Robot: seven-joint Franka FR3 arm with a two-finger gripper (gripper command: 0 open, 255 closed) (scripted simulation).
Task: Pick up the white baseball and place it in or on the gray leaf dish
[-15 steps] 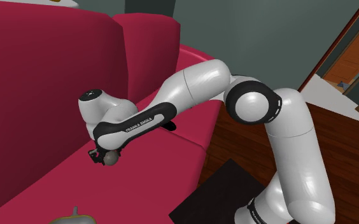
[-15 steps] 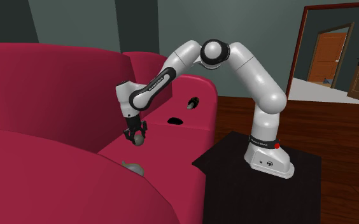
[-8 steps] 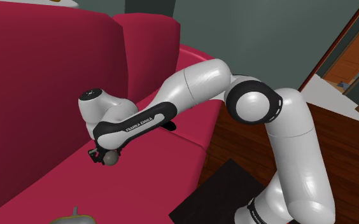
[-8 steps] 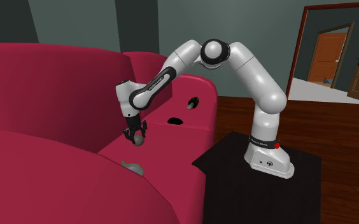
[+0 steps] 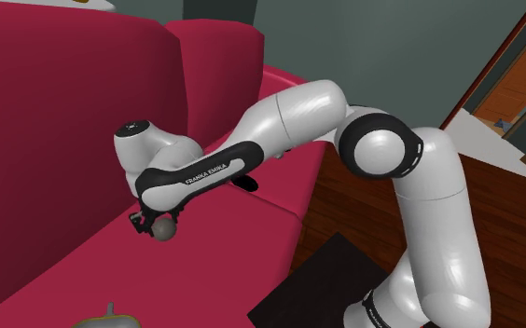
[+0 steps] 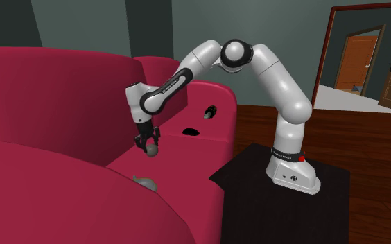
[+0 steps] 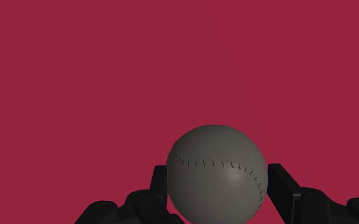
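Note:
My black gripper hangs above the red sofa seat, shut on a grey stitched baseball. In the wrist view the baseball sits clasped between my two fingers, with plain red cushion behind it. In the second exterior view the gripper holds the baseball in the air over the cushion. The grey leaf dish lies on the seat below and nearer the camera; in the shoulder view the leaf dish peeks in at the bottom edge, with its stem pointing up.
The red sofa's backrest rises close behind my arm. Two dark objects lie on the sofa's far seat. My stand rests on a black box on the wooden floor. An open doorway lies at the second exterior view's right.
The gripper has risen a little with the baseball and shifted slightly toward the backrest. The leaf dish has not moved.

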